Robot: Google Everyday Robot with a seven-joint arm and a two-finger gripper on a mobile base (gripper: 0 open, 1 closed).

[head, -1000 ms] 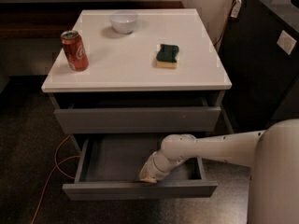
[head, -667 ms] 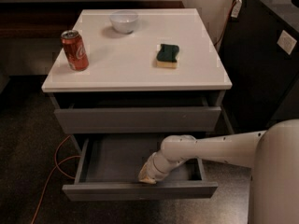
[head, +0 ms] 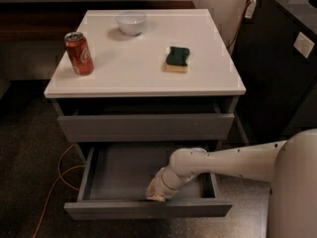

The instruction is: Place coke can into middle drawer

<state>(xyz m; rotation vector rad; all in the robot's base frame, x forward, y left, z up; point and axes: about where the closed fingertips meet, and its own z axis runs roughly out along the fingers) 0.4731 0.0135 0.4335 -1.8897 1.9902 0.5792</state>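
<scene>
The coke can (head: 79, 53), red with a silver lid, stands upright on the left side of the cabinet's white top (head: 143, 81). Below the shut upper drawer front (head: 146, 127), the middle drawer (head: 119, 172) is pulled out, and its grey inside holds nothing but my arm. My gripper (head: 156, 193) reaches down into this drawer from the right, its tip close behind the drawer's front panel (head: 147, 209). It holds nothing that I can see, and it is far from the can.
A white bowl (head: 131, 22) sits at the back of the top. A green and yellow sponge (head: 178, 59) lies right of centre. An orange cable (head: 62, 167) runs on the floor at the left. A dark cabinet (head: 282, 58) stands to the right.
</scene>
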